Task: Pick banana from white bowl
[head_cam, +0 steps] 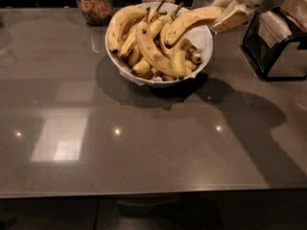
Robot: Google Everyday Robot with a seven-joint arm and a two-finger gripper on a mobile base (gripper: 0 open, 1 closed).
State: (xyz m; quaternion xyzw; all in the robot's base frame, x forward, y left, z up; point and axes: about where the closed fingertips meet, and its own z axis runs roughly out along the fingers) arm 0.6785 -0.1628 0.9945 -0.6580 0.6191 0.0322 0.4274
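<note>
We read no text or numbers anywhere. The gripper (pixel 224 9) clasps the banana (pixel 192 20) over the white bowl (pixel 205 44), at its right rim.
</note>
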